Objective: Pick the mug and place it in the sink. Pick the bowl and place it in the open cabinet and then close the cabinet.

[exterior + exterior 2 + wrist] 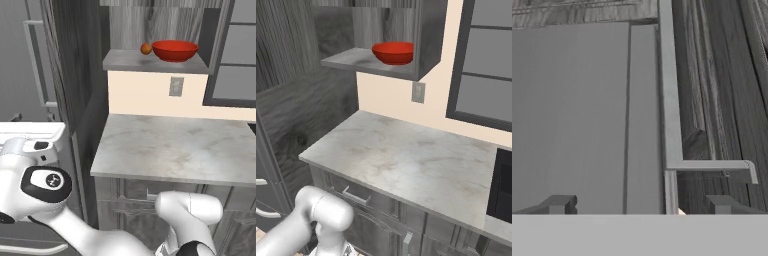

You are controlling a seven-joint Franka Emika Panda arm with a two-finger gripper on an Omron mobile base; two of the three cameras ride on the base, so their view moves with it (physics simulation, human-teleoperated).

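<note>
The glossy red bowl (175,50) (393,52) sits on the shelf of the open wood-grain cabinet (125,62) (346,60). A dark corner of the sink (502,190) shows at the right end of the counter. The mug is out of view. In the hand view my gripper (639,205) is open with nothing between its fingertips (559,204). It faces a flat grey panel with a pale bar handle (669,100), and wood grain lies to the right of that handle.
A small orange ball (145,48) lies just left of the bowl on the shelf. Below the shelf runs a marble counter (170,150) (406,160) with a wall outlet (176,86) above it. A window (235,50) is at the right, and the tall dark grey unit (35,65) at the left.
</note>
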